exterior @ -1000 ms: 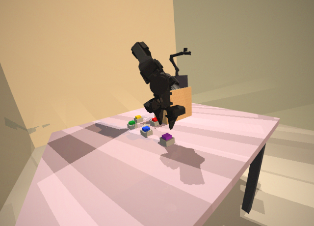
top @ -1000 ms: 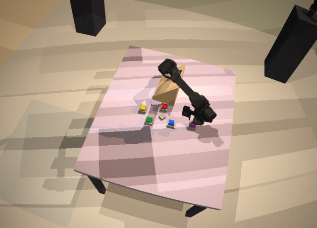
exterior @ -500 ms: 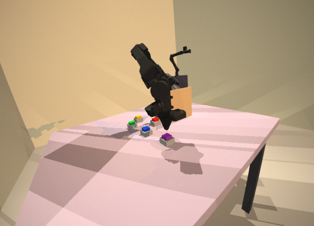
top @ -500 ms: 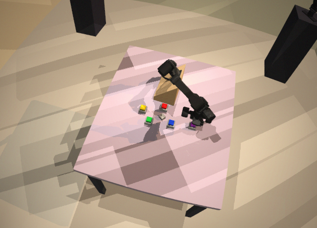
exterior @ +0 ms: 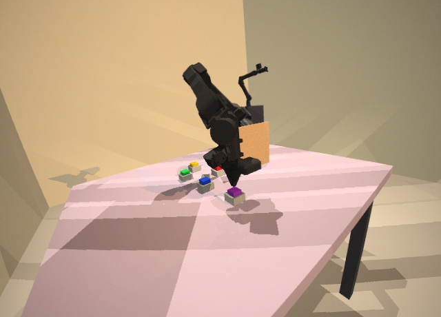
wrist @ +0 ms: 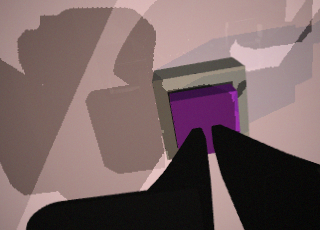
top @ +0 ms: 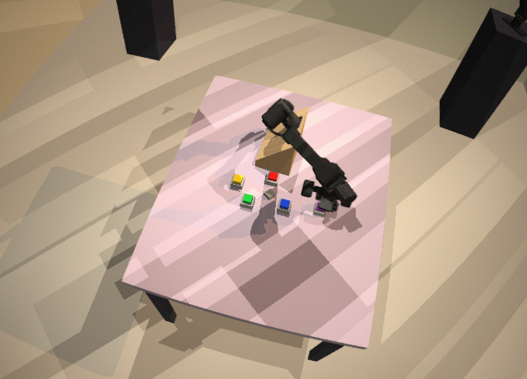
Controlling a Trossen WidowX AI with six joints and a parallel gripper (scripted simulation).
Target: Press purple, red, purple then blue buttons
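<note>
The purple button (exterior: pixel 234 191) (wrist: pixel 202 112) stands in its grey housing at the right of the group; in the top view the arm partly covers it. My gripper (exterior: pixel 233 185) (wrist: pixel 207 136) is shut and empty, pointing down just above the purple cap. In the wrist view the fingertips overlap the cap's near part; the cap stands raised. The red button (top: pixel 272 176) (exterior: pixel 218 169) is beside the wooden wedge, partly hidden behind the arm in the exterior view. The blue button (top: pixel 284 203) (exterior: pixel 204 180) stands left of the purple one, its cap raised.
The yellow button (top: pixel 237 179) (exterior: pixel 193 163) and green button (top: pixel 247 198) (exterior: pixel 185 171) are at the left of the group. A small grey block (top: pixel 268 194) lies between the red, green and blue buttons. The wooden wedge (top: pixel 272 164) (exterior: pixel 254 142) stands behind, under the arm.
</note>
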